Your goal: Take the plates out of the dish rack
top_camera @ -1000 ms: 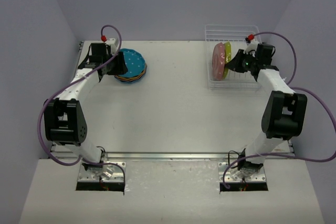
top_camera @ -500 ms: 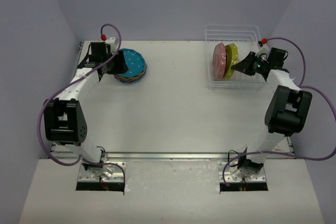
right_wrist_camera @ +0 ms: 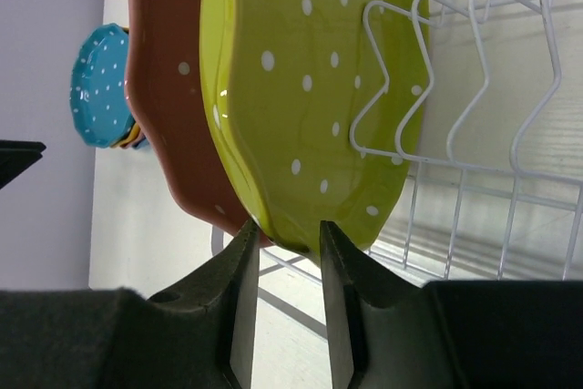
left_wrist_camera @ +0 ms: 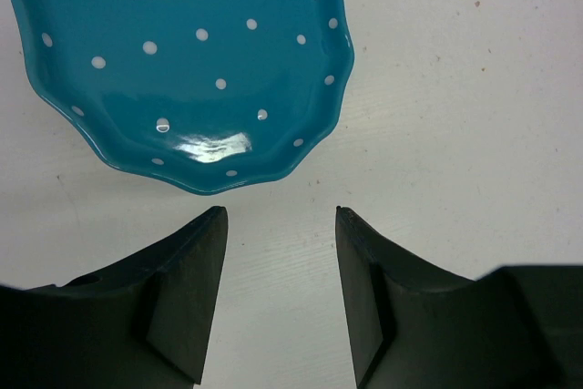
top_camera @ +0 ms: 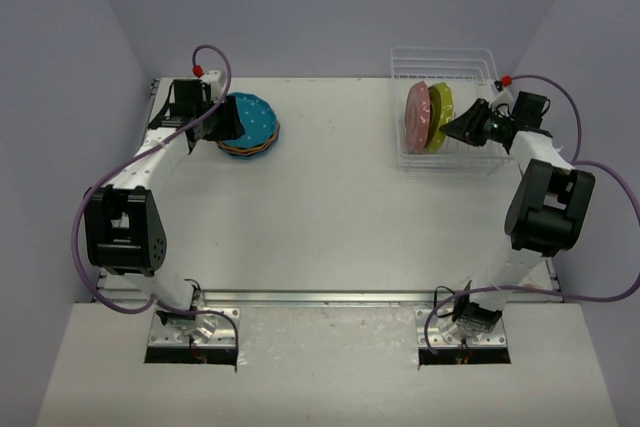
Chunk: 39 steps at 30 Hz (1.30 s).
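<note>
The dish rack (top_camera: 470,157) stands at the back right, its white wires close in the right wrist view (right_wrist_camera: 524,116). A pink plate (top_camera: 416,117) and a yellow-green plate (top_camera: 440,115) stand on edge in it. My right gripper (top_camera: 458,128) reaches in from the right, its jaws (right_wrist_camera: 287,225) part open at the lower rim of the yellow-green plate (right_wrist_camera: 301,88), with the pink plate (right_wrist_camera: 164,116) just behind. A blue plate (top_camera: 252,119) tops a small stack at the back left. My left gripper (top_camera: 228,125) is open and empty just beside the blue plate (left_wrist_camera: 182,61).
Orange and yellow plate edges (top_camera: 250,150) show under the blue plate; the stack also shows far off in the right wrist view (right_wrist_camera: 100,84). Purple cables loop from both arms. The walls stand close behind the rack and to each side.
My right gripper has drawn back to the right in the rack, and the yellow-green plate has leaned right with it, away from the pink plate. The left arm has not moved.
</note>
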Motion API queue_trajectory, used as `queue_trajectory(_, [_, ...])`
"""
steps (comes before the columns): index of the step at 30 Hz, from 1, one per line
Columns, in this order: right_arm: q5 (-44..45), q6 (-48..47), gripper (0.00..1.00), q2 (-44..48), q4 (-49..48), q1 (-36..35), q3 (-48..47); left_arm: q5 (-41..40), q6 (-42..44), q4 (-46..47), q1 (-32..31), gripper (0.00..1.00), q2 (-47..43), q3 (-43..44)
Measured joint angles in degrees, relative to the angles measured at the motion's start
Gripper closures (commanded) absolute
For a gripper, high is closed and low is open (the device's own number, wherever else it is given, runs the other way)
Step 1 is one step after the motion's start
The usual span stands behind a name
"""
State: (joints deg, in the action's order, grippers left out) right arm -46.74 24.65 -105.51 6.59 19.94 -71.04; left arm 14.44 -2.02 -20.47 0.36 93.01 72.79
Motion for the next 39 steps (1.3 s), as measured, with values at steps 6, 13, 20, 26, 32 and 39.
queue_trajectory(6, [3.05, 0.16, 0.58, 0.51, 1.1, -0.77, -0.14, 0.0, 0.0, -0.09, 0.0, 0.51, 0.02, 0.09])
queue_trajectory(13, [10.27, -1.45, 0.58, 2.44, 3.46, -3.67, -1.02, -0.02, 0.01, -0.16, 0.0, 0.51, 0.02, 0.09])
queue_trajectory(20, [21.72, -4.36, 0.58, 2.67, 4.07, -8.9, -3.11, -0.04, 0.02, -0.22, 0.0, 0.51, 0.02, 0.09])
queue_trajectory(26, [29.22, -6.79, 0.6, 1.89, 2.31, -11.44, -4.18, -0.22, 0.04, -0.35, 0.0, 0.51, 0.02, 0.09])
queue_trajectory(32, [29.35, -8.71, 0.74, -1.96, 1.73, -11.93, -9.23, -0.24, 0.04, -0.37, 0.0, 0.51, 0.02, 0.09])
queue_trajectory(39, [25.69, -9.89, 0.96, -3.92, 1.3, -11.85, -11.77, -0.25, 0.42, -0.46, 0.0, 0.44, 0.02, 0.09])
